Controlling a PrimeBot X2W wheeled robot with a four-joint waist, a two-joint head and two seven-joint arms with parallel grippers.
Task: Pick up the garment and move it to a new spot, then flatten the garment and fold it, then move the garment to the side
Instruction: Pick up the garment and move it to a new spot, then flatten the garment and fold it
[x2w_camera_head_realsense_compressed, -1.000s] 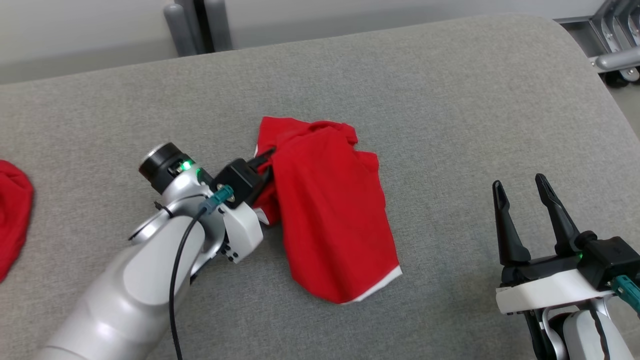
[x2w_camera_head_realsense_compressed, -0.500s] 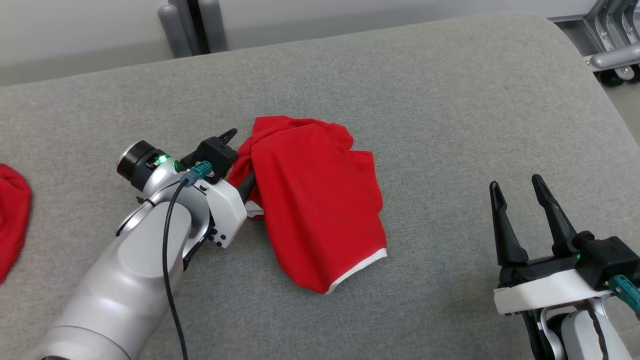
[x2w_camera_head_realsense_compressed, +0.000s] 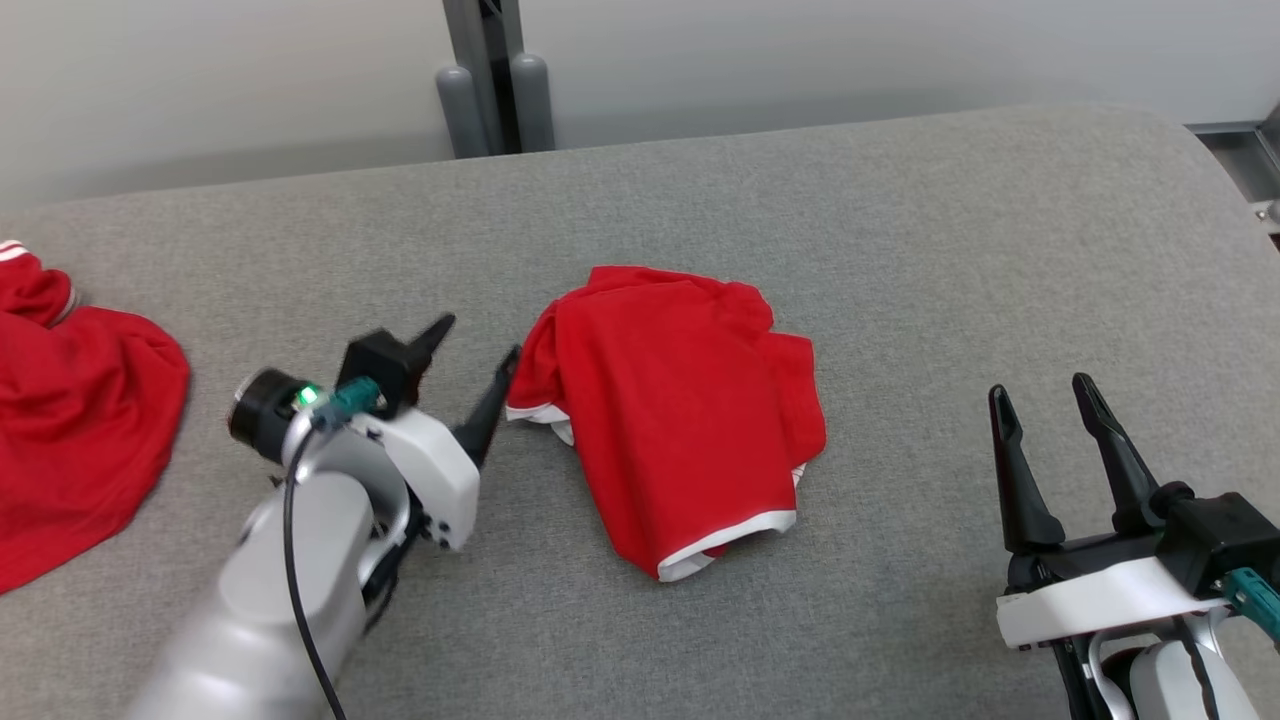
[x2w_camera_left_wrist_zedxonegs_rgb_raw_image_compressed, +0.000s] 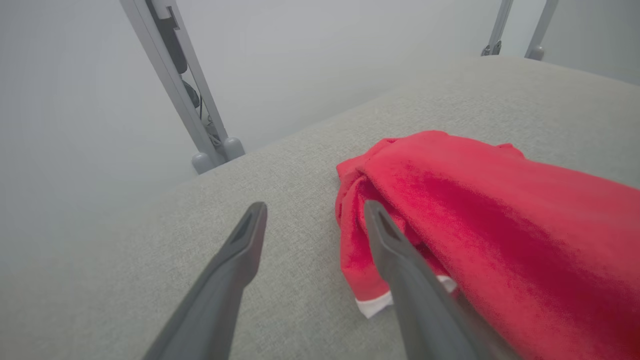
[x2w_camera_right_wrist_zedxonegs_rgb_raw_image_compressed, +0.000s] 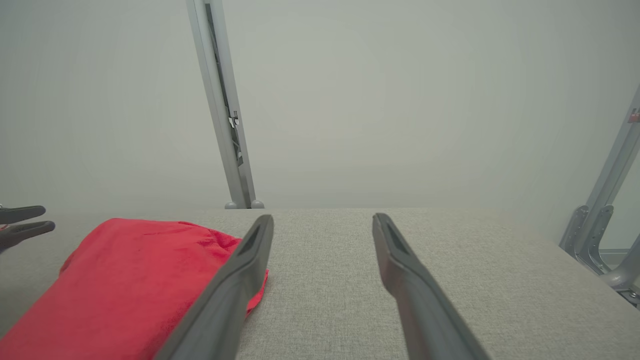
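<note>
Garment (x2w_camera_head_realsense_compressed: 690, 420): a red piece with white trim, lying loosely folded over itself near the middle of the worktop (x2w_camera_head_realsense_compressed: 900, 250). Its white-edged hem points toward the robot and its bunched end points toward the wall.
Garment contact: no tool grips it; it rests on the grey fabric by its own weight.
Left tool (x2w_camera_head_realsense_compressed: 480, 336): fingers spread wide apart with nothing between them, angled up and to the right in the head view.
Left tool position: just beside the garment's left edge. The nearer fingertip (x2w_camera_head_realsense_compressed: 512, 356) is right at the red fold, and the pictures do not settle whether it touches.
Left wrist view: the right-hand finger runs along the garment's white-trimmed corner, and the other finger is over bare grey fabric.
Right tool (x2w_camera_head_realsense_compressed: 1040, 386): fingers apart and empty, pointing away from the robot.
Right tool position: at the lower right of the head view, well apart from the garment, above bare worktop.
Second red cloth (x2w_camera_head_realsense_compressed: 80, 420): crumpled at the far left edge of the worktop, well apart from the garment.
Background: a grey post (x2w_camera_head_realsense_compressed: 497, 90) stands behind the worktop against a pale wall.
</note>
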